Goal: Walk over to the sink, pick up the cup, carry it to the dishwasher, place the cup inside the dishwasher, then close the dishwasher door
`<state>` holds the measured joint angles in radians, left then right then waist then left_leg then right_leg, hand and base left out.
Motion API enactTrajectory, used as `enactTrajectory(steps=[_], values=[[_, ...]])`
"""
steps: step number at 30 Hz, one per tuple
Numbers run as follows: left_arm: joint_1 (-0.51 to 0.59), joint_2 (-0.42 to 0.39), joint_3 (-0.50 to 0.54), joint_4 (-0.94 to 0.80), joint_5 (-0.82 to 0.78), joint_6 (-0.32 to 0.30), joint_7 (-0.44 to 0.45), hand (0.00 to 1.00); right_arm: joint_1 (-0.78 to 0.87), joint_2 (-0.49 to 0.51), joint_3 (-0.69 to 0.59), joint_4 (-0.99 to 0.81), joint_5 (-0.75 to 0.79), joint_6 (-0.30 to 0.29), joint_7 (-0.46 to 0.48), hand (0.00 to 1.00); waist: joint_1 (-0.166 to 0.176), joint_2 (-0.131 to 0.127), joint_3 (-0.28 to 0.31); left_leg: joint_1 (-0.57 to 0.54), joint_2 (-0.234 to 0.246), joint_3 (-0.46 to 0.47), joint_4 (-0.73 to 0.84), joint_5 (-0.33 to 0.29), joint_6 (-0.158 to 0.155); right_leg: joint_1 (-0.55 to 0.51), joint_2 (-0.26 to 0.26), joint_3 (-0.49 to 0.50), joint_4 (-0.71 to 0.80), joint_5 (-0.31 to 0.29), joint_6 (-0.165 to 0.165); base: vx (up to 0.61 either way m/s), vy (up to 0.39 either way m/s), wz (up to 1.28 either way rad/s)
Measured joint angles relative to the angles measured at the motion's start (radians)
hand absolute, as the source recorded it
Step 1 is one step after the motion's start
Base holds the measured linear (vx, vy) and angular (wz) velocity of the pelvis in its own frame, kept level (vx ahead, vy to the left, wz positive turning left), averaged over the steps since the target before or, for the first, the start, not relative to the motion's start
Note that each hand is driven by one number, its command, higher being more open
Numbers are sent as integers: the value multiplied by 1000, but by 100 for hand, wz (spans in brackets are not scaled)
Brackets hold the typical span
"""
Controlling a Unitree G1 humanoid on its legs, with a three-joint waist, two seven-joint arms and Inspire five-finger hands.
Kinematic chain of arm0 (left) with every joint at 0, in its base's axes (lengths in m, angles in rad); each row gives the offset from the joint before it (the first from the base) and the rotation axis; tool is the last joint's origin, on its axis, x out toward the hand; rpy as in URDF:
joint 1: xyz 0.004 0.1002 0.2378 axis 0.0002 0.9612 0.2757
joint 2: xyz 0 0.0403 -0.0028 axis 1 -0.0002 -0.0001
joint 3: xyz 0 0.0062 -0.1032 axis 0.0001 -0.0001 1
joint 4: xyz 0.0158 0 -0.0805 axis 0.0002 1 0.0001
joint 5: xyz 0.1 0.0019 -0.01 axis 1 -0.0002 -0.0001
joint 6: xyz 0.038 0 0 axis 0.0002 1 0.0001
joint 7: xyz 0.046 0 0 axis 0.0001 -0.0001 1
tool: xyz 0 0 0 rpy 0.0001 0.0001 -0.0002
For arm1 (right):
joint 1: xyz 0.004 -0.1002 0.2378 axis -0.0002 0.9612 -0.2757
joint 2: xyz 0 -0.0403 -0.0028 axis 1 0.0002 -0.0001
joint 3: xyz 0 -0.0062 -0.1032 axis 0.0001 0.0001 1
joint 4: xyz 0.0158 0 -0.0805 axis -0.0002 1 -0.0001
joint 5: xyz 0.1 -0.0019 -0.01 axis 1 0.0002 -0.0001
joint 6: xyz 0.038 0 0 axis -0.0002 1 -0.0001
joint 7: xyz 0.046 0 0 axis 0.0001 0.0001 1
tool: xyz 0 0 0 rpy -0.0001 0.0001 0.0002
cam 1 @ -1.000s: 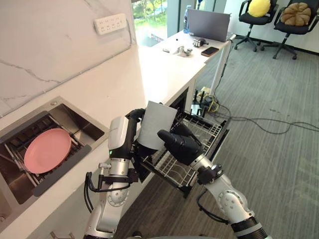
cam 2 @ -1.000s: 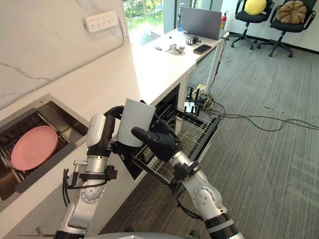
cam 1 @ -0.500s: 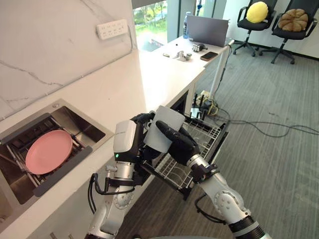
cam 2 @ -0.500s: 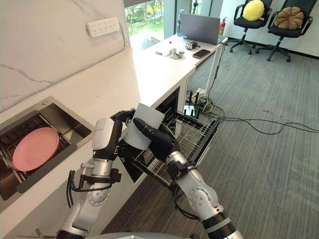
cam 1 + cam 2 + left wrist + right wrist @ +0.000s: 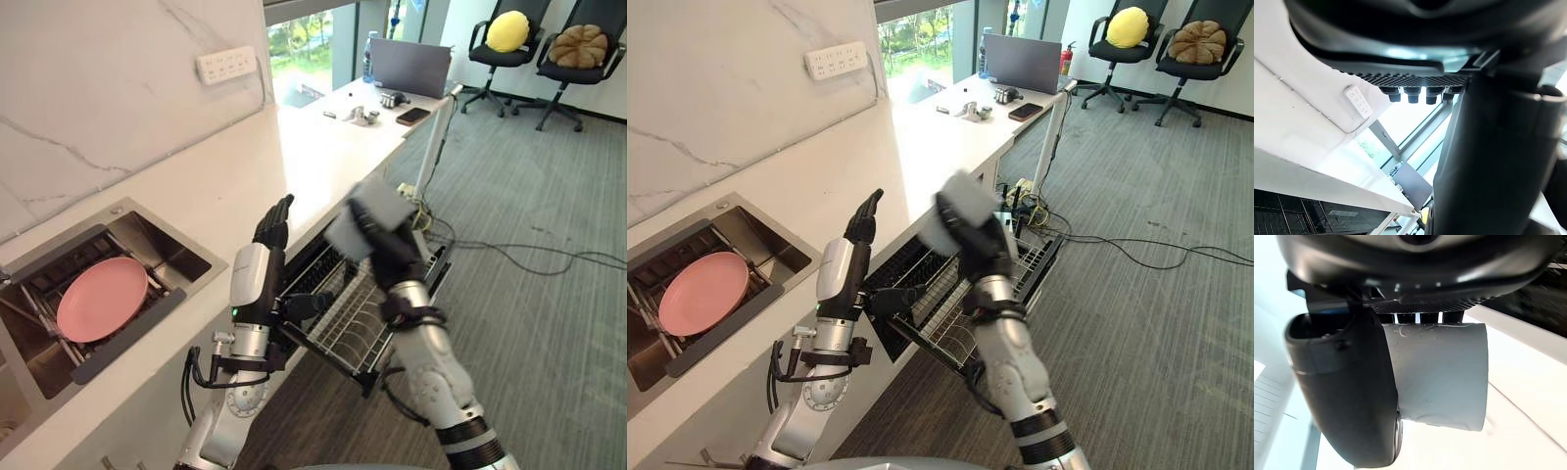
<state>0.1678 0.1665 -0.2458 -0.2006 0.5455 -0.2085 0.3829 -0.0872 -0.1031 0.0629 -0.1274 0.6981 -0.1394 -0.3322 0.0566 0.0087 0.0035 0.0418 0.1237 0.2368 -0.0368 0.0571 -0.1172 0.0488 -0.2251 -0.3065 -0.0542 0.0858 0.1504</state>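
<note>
- We see the right hand point(image 5: 397, 257) raised above the pulled-out dishwasher rack point(image 5: 338, 323). Its fingers and thumb are wrapped round the cup point(image 5: 370, 211) — a full grasp, with the cup clear of the wires below.
- In the right wrist view the cup point(image 5: 1442, 377) is a pale grey cylinder lying against the palm, with the dark thumb pressed along one side of it.
- The cup is blurred in both eye views, so we cannot tell which way its mouth faces.
- The left hand point(image 5: 273, 223) stands at the counter's front edge with its fingers straight and pointing up, holding nothing (its own wrist view shows the fingers in a straight row with the wall and a window past them).
- The left hand is near the cup, on the robot's left of it, and apart from it.
- The rack juts out from under the white counter point(image 5: 313, 157), over grey carpet.
- The sink point(image 5: 174, 257) is set into the counter farther to the robot's left, and a pink plate point(image 5: 101, 299) lies on a dark rack inside it.
- A white power strip point(image 5: 225, 65) is fixed to the marbled wall above the counter.
- At the counter's far end stands a laptop point(image 5: 409, 67) — beyond it, two office chairs, one with a yellow cushion point(image 5: 507, 29).
</note>
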Motion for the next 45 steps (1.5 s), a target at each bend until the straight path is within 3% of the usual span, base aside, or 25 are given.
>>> enactTrajectory(steps=[2, 3, 6, 11, 13, 15, 16, 19, 20, 24, 27, 32, 36, 42, 45], values=[[24, -23, 26, -36, -215, -39, -83, 100, 1, -11, -140, 1, -51, -39, -69, 0, -6, 2, 1, 0, 0, 0, 0, 0, 0, 0, 0, 0, 0, 0, 0, 0, 0, 0], [28, -30, 29, -45, -288, -49, -112, 100, 2, -16, -166, 1, -67, -48, -85, 0, -11, 2, 1, 0, 0, 0, 0, 0, 0, 0, 0, 0, 0, 0, 0, 0, 0, 0], [37, -58, 19, -84, -684, -63, -318, 100, 24, -28, -215, 1, -156, -73, -122, 0, -35, 9, 3, 4, 1, 4, -1, 0, 0, 1, 1, 3, 0, 0, 0, 0, 0, -3], [56, -85, 15, -110, -948, -51, -480, 100, 64, -26, -213, 16, -192, -73, -101, 0, -41, 21, 9, 4, 6, 5, -2, 0, 0, 3, 4, 2, -1, 1, 0, 0, 0, 0], [72, -90, 37, -125, -1009, -17, -551, 100, 68, -26, -216, 42, -190, -73, -80, 0, -39, 22, 10, 2, 7, 0, -3, 0, 0, 3, 6, -4, -2, 1, 0, 0, 0, 7], [85, -89, 50, -121, -1110, 133, -651, 100, 80, -26, -233, 63, -189, -73, -45, 0, -28, 23, 11, -2, 6, -7, -10, 4, 0, 4, 6, -12, -4, 1, 0, 0, 0, 11], [92, -86, 44, -106, -1129, 160, -668, 100, 80, -26, -232, 69, -189, -72, -38, 0, -28, 24, 11, -3, 5, -9, -12, 6, 1, 4, 5, -14, -5, 1, 0, 0, 0, 10], [118, -66, -10, 83, -1244, 355, -734, 100, 83, -26, -225, 102, -188, -65, 3, 0, -26, 24, 11, -13, 2, -24, -20, 11, 0, 3, 5, -30, -10, 0, 1, 4, -3, 14], [131, -56, -40, 174, -1236, 410, -739, 100, 83, -27, -221, 120, -186, -64, 19, 0, -29, 23, 13, -17, 1, -33, -27, 15, -1, 3, 5, -39, -14, 0, 1, 11, -8, 17], [195, -45, -82, 399, -1115, 448, -739, 100, 83, -34, -211, 189, -170, -58, 54, 0, -28, 22, 16, -25, 0, -45, -31, 19, -2, 5, 5, -57, -17, -2, 4, 23, -7, 14], [200, -30, -45, 559, -963, 407, -720, 100, 85, -57, -201, 272, -168, -25, 130, 0, -16, 21, 17, -22, -4, -64, -29, 20, -2, 25, 1, -77, -19, -5, 8, 4, -1, 18], [114, -105, 203, 821, -778, 294, -490, 100, 85, -65, -116, 432, -183, 63, 258, 0, -2, 18, 38, -15, -6, -95, -26, 26, 1, 53, 1, -107, -19, -13, 10, -63, -1, 17], [114, -105, 286, 853, -661, 256, -386, 100, 45, -81, -137, 641, -211, 96, 323, 0, 17, 25, 65, -56, -9, -158, -28, 49, 2, 55, 4, -169, -14, -18, 9, -66, -11, 42], [128, -73, 393, 960, -604, 243, -328, 100, -62, -205, -176, 784, -260, 85, 336, 0, 44, 30, 109, -98, -25, -254, -21, 74, 4, 83, 3, -261, -11, -24, 13, -36, -14, 52], [128, -92, 410, 946, -603, 203, -317, 100, -119, -268, -235, 875, -271, 82, 315, 0, 71, 34, 139, -119, -32, -312, -22, 93, 5, 94, 2, -318, 11, -39, 13, -82, 2, 55]])
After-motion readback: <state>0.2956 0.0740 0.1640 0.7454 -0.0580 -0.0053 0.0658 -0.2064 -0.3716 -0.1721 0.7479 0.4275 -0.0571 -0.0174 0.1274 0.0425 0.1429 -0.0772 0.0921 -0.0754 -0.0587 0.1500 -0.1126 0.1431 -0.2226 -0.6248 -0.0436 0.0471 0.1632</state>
